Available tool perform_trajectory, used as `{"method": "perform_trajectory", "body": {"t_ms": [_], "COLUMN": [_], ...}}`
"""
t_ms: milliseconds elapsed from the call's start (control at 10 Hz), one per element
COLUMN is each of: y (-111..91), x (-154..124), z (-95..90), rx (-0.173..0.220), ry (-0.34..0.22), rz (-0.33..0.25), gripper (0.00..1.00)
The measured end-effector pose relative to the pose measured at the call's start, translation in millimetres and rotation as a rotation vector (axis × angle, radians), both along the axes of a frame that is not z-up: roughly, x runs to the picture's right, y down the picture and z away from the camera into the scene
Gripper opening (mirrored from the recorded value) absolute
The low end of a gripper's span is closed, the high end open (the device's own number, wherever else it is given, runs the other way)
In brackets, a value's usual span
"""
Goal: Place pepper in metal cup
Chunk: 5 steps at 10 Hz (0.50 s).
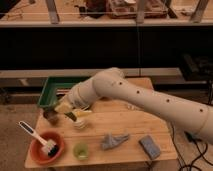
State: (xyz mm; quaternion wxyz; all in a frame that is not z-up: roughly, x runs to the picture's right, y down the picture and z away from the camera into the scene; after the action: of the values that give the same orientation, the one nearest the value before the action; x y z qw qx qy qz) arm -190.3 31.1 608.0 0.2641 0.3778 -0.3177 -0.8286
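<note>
My gripper [65, 111] sits at the end of the white arm that reaches in from the right, over the table's left part. It is shut on a small pale yellow lump, the pepper [62, 106]. The short dull metal cup [50, 116] stands just left of and below the gripper. I cannot tell whether they touch. The arm's wrist hides part of the table behind the gripper.
A pale yellow cup [79, 122] stands just right of the gripper. A light green cup [81, 150], an orange bowl [38, 149] holding a brush, a grey cloth [114, 141] and a blue-grey pad [150, 146] lie along the front. A green tray [48, 94] sits behind.
</note>
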Motion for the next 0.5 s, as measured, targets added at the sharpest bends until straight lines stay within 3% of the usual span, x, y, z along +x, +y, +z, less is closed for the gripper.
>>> {"method": "perform_trajectory", "body": {"t_ms": [300, 500], "y": [-66.4, -90.5], "x": [-33.6, -67.5], "z": [31.5, 45.4], "rx": [-0.016, -0.036], "ry": [-0.004, -0.010], "rz": [0.018, 0.030], "gripper": [0.31, 0.31]}}
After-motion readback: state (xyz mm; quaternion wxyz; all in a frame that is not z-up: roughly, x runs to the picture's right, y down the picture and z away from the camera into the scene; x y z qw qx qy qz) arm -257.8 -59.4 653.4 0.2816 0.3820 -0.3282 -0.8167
